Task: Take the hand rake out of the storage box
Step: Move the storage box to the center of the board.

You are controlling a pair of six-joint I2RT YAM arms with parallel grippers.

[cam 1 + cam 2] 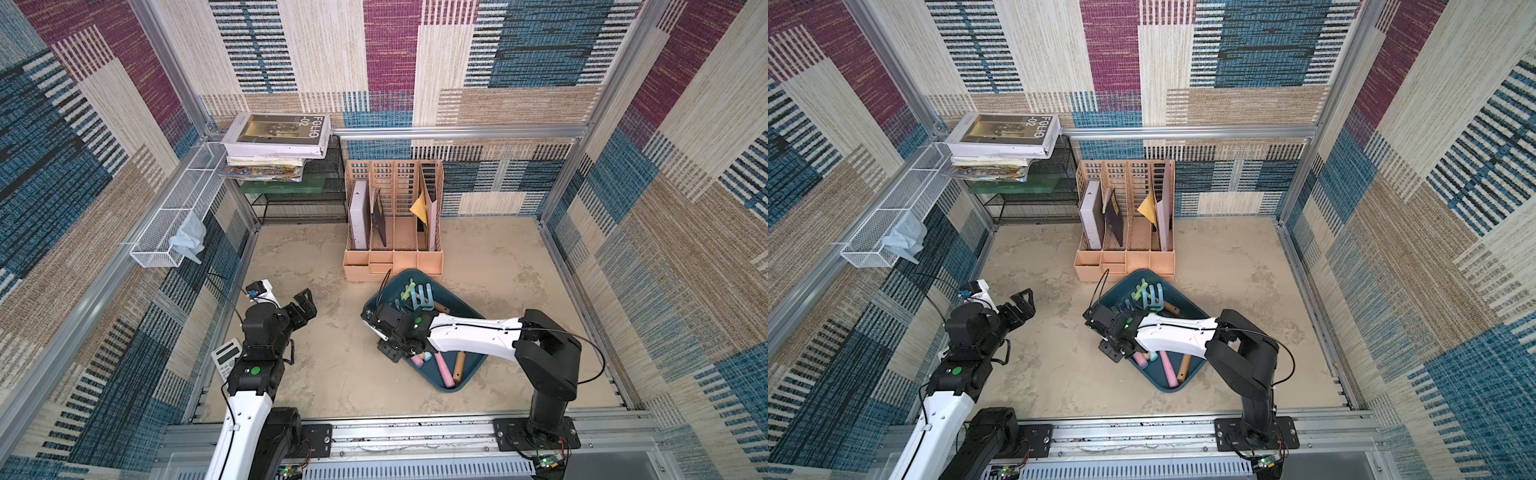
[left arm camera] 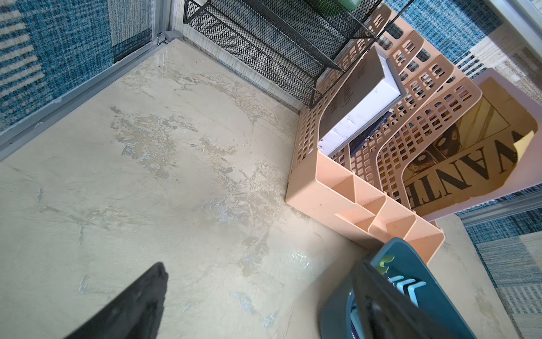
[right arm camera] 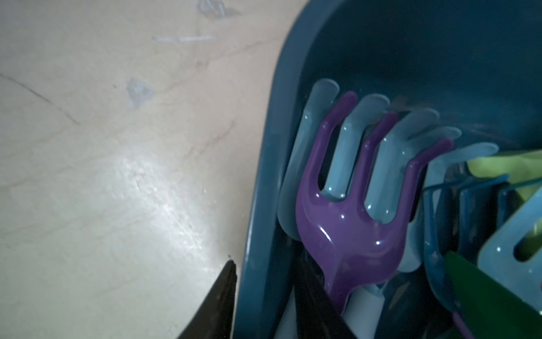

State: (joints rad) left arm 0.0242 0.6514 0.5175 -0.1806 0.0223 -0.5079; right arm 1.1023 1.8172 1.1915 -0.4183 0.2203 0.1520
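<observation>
The teal storage box point(image 1: 451, 388) point(image 1: 1169, 388) lies in front of the peach organiser and holds several hand rakes. A purple hand rake point(image 3: 349, 223) lies on top of a light blue one point(image 3: 378, 152), beside the box's left wall point(image 3: 264, 205). A dark blue rake point(image 3: 466, 211) is next to them. Pink point(image 1: 442, 370) and wooden point(image 1: 458, 365) handles show at the near end. My right gripper point(image 1: 384, 322) point(image 3: 267, 273) straddles that wall, one finger outside and one inside beside the purple handle, closed on it. My left gripper point(image 1: 306, 305) point(image 2: 261, 276) hangs open over bare table, left of the box.
A peach slotted file organiser point(image 1: 392, 224) with books stands right behind the box. A black mesh rack point(image 1: 299, 199) carrying stacked books point(image 1: 276, 137) fills the back left corner. A white wire basket point(image 1: 174, 220) hangs on the left wall. A calculator point(image 1: 226, 359) lies under the left arm.
</observation>
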